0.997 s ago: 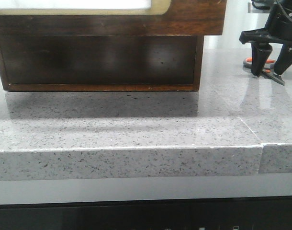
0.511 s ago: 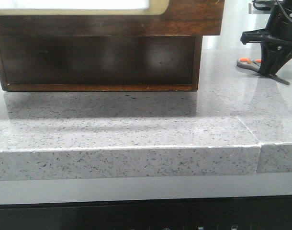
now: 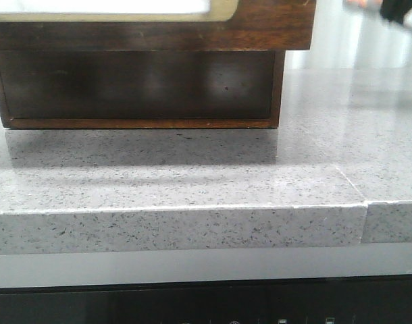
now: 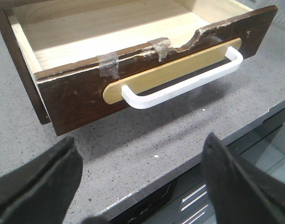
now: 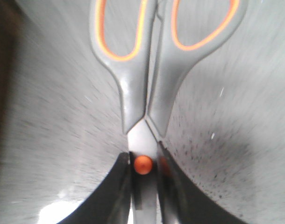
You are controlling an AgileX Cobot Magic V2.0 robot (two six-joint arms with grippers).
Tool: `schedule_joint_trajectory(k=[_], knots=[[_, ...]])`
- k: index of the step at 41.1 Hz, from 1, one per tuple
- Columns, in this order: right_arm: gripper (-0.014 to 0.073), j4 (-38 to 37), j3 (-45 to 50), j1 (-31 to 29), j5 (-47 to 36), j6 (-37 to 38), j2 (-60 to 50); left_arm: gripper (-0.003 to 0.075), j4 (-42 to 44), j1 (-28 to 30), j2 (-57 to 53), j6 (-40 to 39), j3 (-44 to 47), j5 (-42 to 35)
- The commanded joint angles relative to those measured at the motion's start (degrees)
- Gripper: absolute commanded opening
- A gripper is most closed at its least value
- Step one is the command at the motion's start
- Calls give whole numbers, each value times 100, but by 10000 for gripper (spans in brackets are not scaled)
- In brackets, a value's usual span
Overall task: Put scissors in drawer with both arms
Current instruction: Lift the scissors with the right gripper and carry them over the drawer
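While the right gripper (image 5: 143,186) pinches the small grey, orange-looped scissors (image 5: 152,79) at the pivot above the speckled grey stone surface (image 3: 192,175), the spread left gripper (image 4: 138,186) faces the open dark brown wooden drawer (image 4: 81,98), calling for a level, unhurried carry over its front.

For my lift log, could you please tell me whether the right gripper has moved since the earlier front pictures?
Yes. The right gripper has risen off the countertop to the picture's top edge, its jaws shut on the scissors.

Kitchen-like setting, speckled grey stone countertop (image 3: 192,175), dark cabinet fronts below (image 3: 192,304)
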Motion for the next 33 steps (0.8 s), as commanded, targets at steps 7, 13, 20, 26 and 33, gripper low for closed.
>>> schedule_joint_trajectory(k=[7,13,20,26,33], knots=[[64,22,-151,357,-494,-328,-1481,525,-67,-23,64,-64,-205,-389],[64,22,-151,603,-596,-410,-2005,526,-67,-23,64,-64,-205,-389],[64,67,-151,1016,-674,-825,-2468,526,-67,-23,64,-64,-205,-389],[64,478,-151,1661,-674,-1696,-2636,526,-67,-23,64,-64,-205,-389],[64,996,-145,2502,-570,-2747,-2552,526,-67,-23,64,-64,-205,-389]])
